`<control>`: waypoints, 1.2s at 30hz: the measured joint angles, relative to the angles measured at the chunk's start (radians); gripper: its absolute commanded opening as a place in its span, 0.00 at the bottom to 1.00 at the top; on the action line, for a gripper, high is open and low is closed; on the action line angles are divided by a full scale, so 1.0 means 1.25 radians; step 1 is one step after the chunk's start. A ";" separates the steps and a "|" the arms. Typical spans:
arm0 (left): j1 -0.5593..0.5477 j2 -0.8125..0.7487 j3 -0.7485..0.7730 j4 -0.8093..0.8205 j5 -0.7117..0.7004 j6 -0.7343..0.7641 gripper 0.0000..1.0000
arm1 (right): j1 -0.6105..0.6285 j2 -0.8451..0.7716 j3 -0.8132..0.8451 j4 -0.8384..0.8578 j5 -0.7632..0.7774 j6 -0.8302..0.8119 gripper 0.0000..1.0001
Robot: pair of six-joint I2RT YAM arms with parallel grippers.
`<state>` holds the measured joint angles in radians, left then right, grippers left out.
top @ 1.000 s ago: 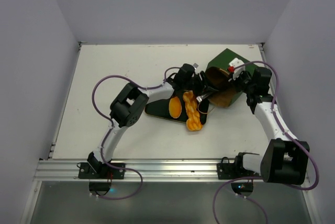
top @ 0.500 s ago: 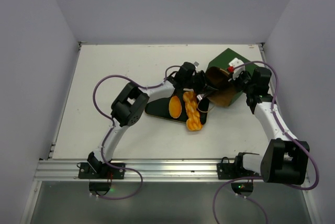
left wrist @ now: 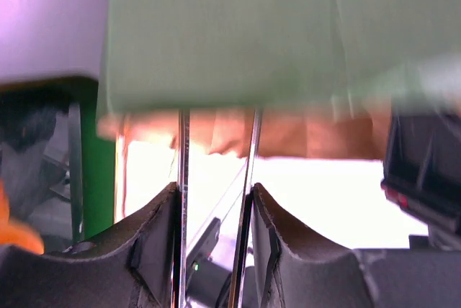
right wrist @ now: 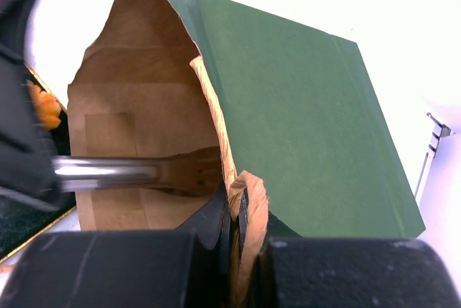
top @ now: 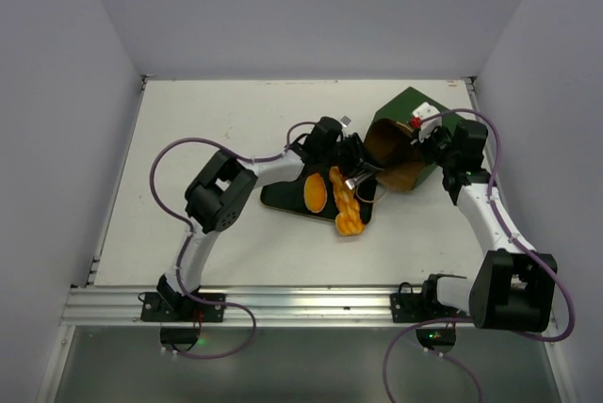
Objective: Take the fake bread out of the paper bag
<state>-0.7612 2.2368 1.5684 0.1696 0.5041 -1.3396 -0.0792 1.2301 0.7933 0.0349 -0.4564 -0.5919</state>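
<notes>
A robot test cell in a lab, not a home or a shop; bare white walls (top: 301, 8) box in a plain white table (top: 207, 120) on three sides; an aluminium rail (top: 301, 301) runs along the near edge, and two white-and-black robot arms (top: 221, 196) are bolted to it side by side; purple cables (top: 170, 153) loop openly from their joints; the loose things are toy bread (top: 346, 201) on a black tray (top: 283, 196), a green paper bag (top: 405, 111) and metal tongs (right wrist: 108, 173); no furniture or decoration shows.
</notes>
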 measured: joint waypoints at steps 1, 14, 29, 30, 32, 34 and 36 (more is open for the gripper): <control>0.000 -0.014 -0.015 0.000 0.001 0.002 0.00 | 0.000 0.000 0.000 0.003 0.002 0.002 0.01; 0.002 -0.152 -0.154 -0.001 0.013 0.071 0.00 | -0.008 0.000 0.000 0.017 0.016 0.022 0.01; 0.002 -0.362 -0.308 -0.029 0.029 0.176 0.00 | -0.016 0.000 0.000 0.027 0.016 0.037 0.01; 0.002 -0.378 -0.318 -0.035 0.033 0.185 0.00 | -0.016 0.000 0.000 0.027 0.016 0.039 0.01; 0.002 -0.411 -0.342 -0.049 0.040 0.210 0.00 | -0.017 0.000 0.000 0.027 0.016 0.042 0.01; 0.003 -0.447 -0.370 -0.073 0.046 0.233 0.00 | -0.019 0.000 0.000 0.027 0.016 0.044 0.01; 0.006 -0.490 -0.401 -0.103 0.050 0.264 0.00 | -0.021 0.000 0.000 0.027 0.016 0.046 0.01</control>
<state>-0.7540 1.6249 1.0672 0.0402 0.5671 -1.0092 -0.1055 1.2297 0.7933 0.0689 -0.4362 -0.5339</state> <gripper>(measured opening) 0.435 0.040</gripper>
